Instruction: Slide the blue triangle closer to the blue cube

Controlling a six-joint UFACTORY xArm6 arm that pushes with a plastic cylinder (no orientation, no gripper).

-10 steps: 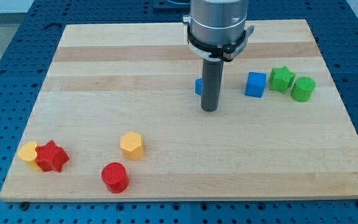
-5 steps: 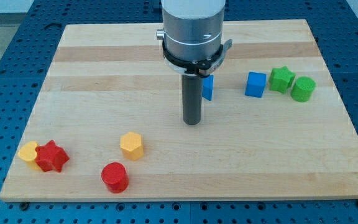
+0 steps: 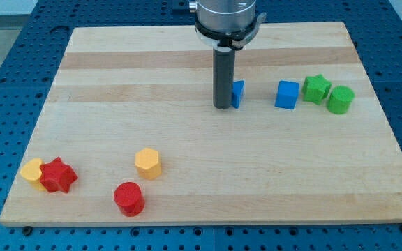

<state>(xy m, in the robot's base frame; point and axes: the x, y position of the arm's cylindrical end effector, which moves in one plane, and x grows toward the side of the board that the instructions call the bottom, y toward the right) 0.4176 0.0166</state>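
The blue triangle (image 3: 238, 94) lies on the wooden board (image 3: 187, 160) above the middle, partly hidden behind my rod. The blue cube (image 3: 287, 95) sits to its right, a short gap away. My tip (image 3: 222, 107) rests on the board directly against the triangle's left side.
A green star (image 3: 316, 88) and a green cylinder (image 3: 340, 100) sit right of the blue cube. At the lower left lie a yellow block (image 3: 31, 170), a red star (image 3: 58, 176), a yellow hexagon (image 3: 148, 164) and a red cylinder (image 3: 128, 199).
My tip swung left and down around the triangle, then came back up to its left side. The triangle now sits a little further right, nearer the cube.
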